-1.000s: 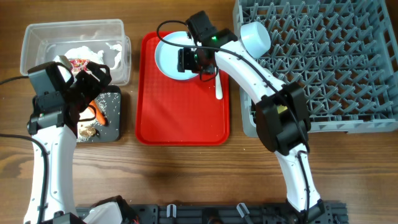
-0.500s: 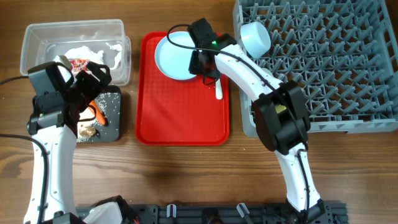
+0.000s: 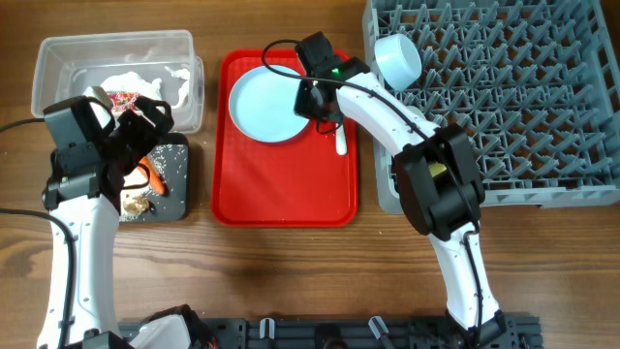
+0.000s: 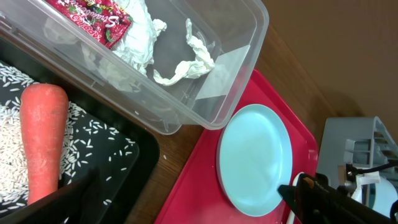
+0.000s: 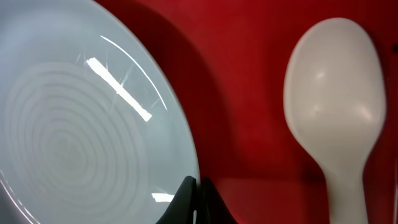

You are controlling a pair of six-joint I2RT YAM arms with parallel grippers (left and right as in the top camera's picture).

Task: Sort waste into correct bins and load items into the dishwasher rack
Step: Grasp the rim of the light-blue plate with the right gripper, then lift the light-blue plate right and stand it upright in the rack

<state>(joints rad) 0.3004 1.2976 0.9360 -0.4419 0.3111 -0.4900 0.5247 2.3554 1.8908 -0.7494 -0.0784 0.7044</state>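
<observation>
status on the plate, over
Right gripper: jaws shut on plate rim, plate on red tray. Left gripper: jaws open, over black tray. Spoon beside plate, clear of it.

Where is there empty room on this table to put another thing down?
The near half of the red tray, below the plate and spoon, is bare. So is the wooden table in front of it. The tray's far end is crowded: plate, spoon and right gripper together.
</observation>
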